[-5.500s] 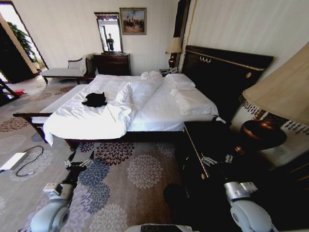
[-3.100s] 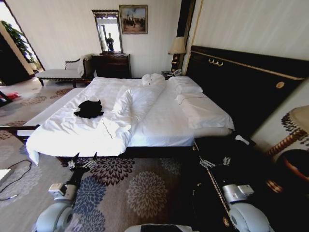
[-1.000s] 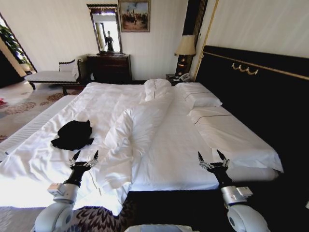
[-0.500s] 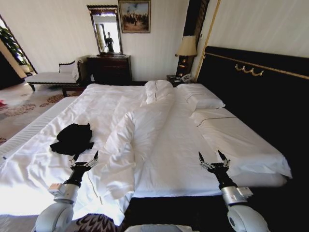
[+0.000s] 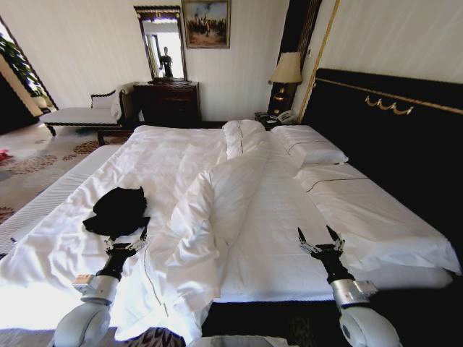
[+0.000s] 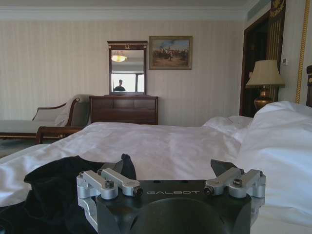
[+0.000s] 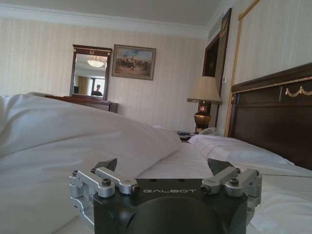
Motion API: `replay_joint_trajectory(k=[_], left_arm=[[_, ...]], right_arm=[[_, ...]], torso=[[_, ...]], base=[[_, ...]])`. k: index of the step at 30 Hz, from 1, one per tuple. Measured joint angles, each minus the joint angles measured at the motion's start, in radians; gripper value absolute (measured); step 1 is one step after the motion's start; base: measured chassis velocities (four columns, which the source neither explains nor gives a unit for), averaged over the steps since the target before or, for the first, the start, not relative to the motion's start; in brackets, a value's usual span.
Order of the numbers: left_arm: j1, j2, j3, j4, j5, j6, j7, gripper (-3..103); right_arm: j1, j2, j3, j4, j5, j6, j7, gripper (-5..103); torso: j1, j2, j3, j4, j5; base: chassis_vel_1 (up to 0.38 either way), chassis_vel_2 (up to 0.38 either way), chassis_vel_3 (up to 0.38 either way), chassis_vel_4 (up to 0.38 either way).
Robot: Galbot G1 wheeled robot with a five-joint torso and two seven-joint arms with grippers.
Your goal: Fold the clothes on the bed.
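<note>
The black T-shirt [image 5: 116, 212] lies crumpled in a heap on the white duvet [image 5: 210, 210] on the robot's left side of the bed [image 5: 347, 217], well apart from the pillows [image 5: 307, 144] by the dark headboard [image 5: 391, 123]. The left gripper [image 5: 125, 239] hovers just beside the near edge of the shirt with its fingers spread open and holding nothing, the dark cloth showing right in front of it in the left wrist view. The right gripper [image 5: 319, 237] hangs over the bare white sheet on the robot's right, also open and empty, with the rumpled ridge of duvet between the two arms
</note>
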State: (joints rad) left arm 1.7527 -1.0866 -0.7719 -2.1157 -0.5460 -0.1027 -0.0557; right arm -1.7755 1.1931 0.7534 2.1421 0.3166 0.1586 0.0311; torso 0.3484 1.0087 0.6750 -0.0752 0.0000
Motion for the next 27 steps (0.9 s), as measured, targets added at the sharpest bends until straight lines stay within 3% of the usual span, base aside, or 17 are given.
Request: replay_joint_trajectory(k=[27], left_arm=[[0.017,-0.009,0.002,-0.004,0.0,-0.004,0.002,100]], right_arm=[[-0.009,0.009,-0.001,0.003,-0.006,0.007,0.007,100]], torso=[[0.0,0.0,0.0,0.0,0.0]], base=[[0.116,0.179,-0.117,-0.181]])
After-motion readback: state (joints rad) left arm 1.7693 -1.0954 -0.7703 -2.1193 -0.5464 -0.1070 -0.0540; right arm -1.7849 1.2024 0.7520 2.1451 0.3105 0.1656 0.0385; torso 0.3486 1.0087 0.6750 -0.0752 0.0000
